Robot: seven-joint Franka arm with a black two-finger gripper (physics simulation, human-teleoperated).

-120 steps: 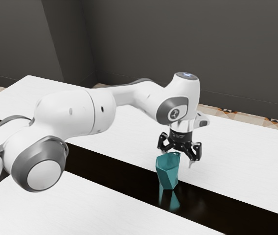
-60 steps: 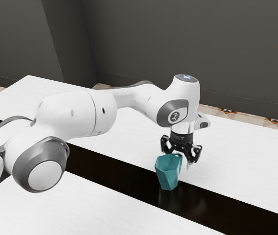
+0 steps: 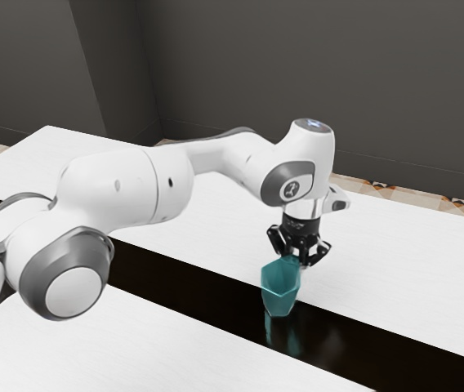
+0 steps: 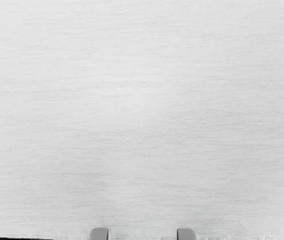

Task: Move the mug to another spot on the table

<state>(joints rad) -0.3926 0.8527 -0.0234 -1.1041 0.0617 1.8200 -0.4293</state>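
The table point(image 3: 412, 269) is white, with a dark glossy strip point(image 3: 199, 286) running across it from the exterior view's left edge toward its lower right corner. My arm point(image 3: 134, 192) comes in from the exterior view's left and bends down over the far edge of that strip.

The mug point(image 3: 279, 290) is there: a teal, faceted cup standing upright over the dark strip, just beside the line where the far white part of the table begins (its reflection shows in the gloss below it). Whether its base touches the surface I cannot tell. Its mouth faces up, and through it I can make out its own teal inner wall.

The gripper point(image 3: 301, 260) points straight down at the rim on the side toward the exterior view's right. Its fingers are drawn in and pinch the mug's wall there, one inside the mouth and one outside.

In the wrist view, two grey fingertips point(image 4: 98, 233) stand a little apart, with the white tabletop beyond them.
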